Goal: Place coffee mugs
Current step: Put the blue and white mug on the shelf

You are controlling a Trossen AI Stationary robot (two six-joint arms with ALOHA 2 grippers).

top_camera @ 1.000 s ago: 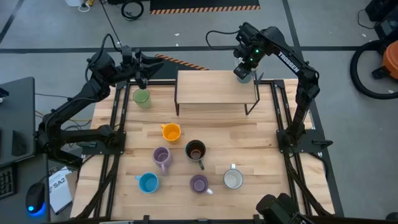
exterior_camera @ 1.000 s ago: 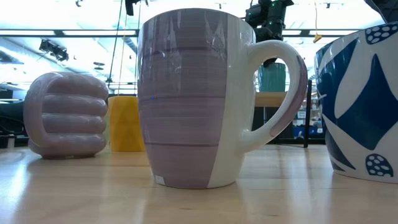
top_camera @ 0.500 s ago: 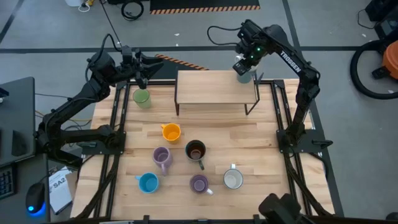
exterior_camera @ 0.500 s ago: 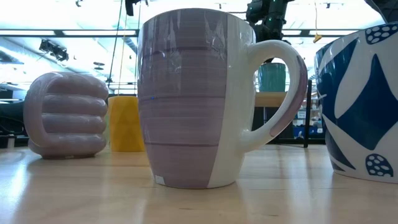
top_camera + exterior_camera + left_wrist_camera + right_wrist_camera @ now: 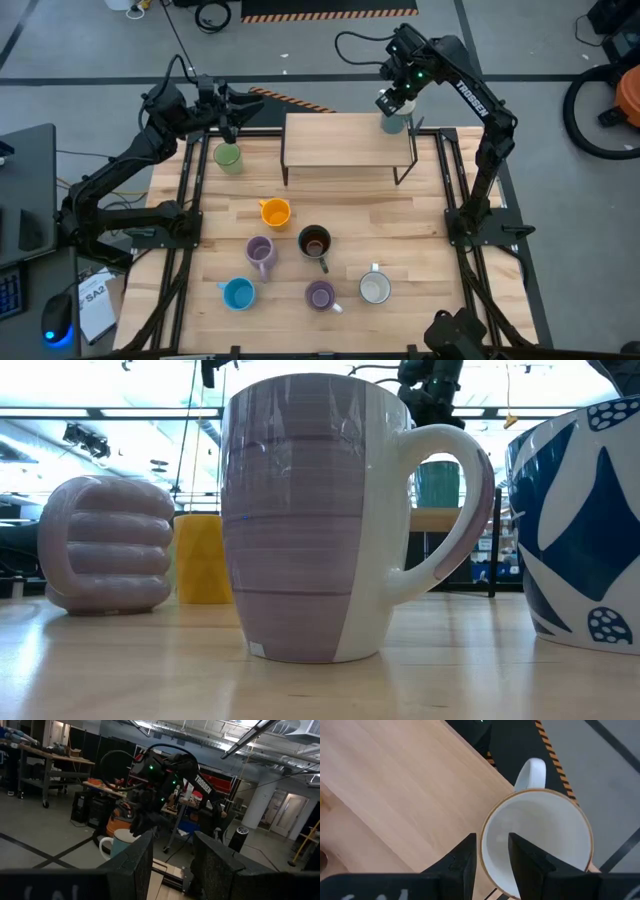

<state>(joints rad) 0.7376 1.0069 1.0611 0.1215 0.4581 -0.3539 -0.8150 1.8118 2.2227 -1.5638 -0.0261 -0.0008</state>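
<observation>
We saw right hand (image 5: 392,103) above teal mug (image 5: 393,122) at far right corner of small shelf (image 5: 345,141), fingers (image 5: 461,860) parted, rim between them, not gripping. Left hand (image 5: 228,108) waited near green mug (image 5: 228,157), fingers parted, empty. Orange mug (image 5: 275,212), dark mug (image 5: 315,241), two purple mugs (image 5: 260,252), blue mug (image 5: 238,293), white mug (image 5: 375,288) stood on bench (image 5: 420,230).
</observation>
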